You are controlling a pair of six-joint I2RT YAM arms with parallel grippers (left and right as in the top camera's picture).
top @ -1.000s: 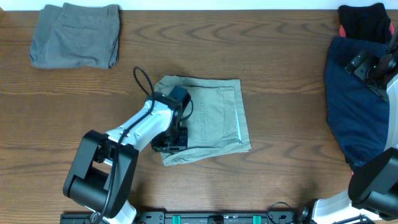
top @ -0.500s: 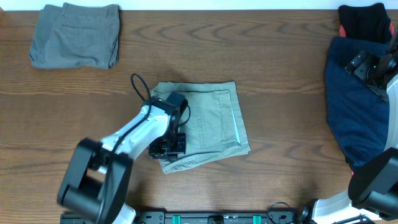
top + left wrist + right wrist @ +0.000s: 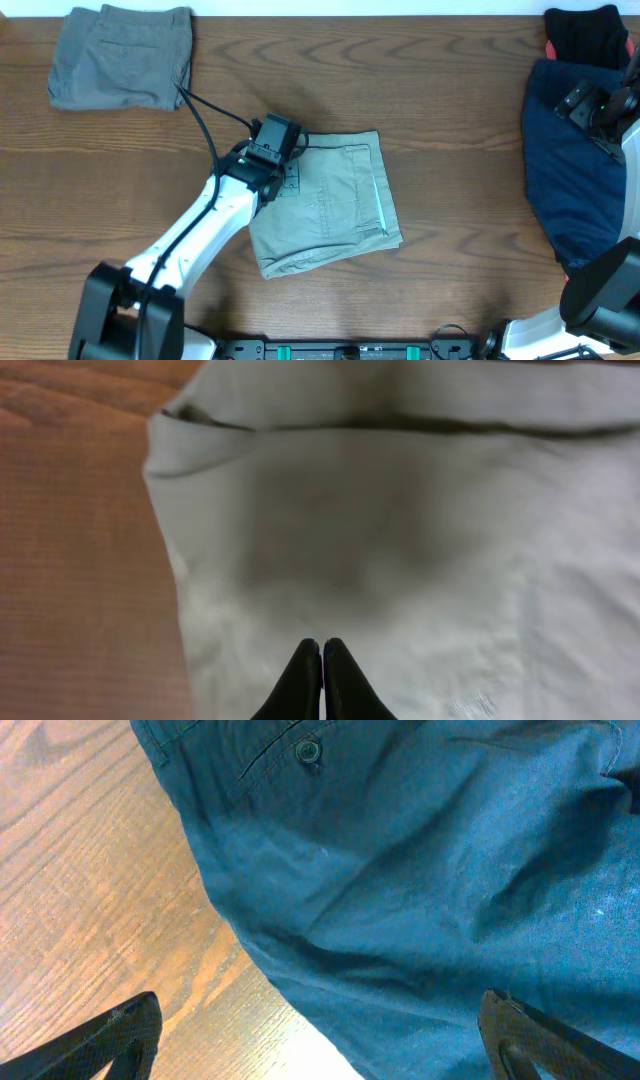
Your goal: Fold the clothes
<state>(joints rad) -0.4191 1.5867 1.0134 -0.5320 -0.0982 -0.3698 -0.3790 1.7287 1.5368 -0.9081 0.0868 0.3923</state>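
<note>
Folded khaki-beige shorts with a back pocket lie at the table's middle. My left gripper is shut and empty, moving over the shorts' upper left corner; in the left wrist view the closed fingertips sit above the pale cloth. Folded grey shorts lie at the far left. A navy-blue garment lies spread at the right edge, with a black one behind it. My right gripper hovers over the navy garment, fingers wide open above the blue cloth.
The wooden table shows bare between the khaki shorts and the navy garment. A black cable loops from the left arm toward the grey shorts. The table's front edge carries a black rail.
My left gripper has moved from the shorts' lower left edge up to their upper left corner. The khaki shorts shifted slightly left. The right arm has not moved.
</note>
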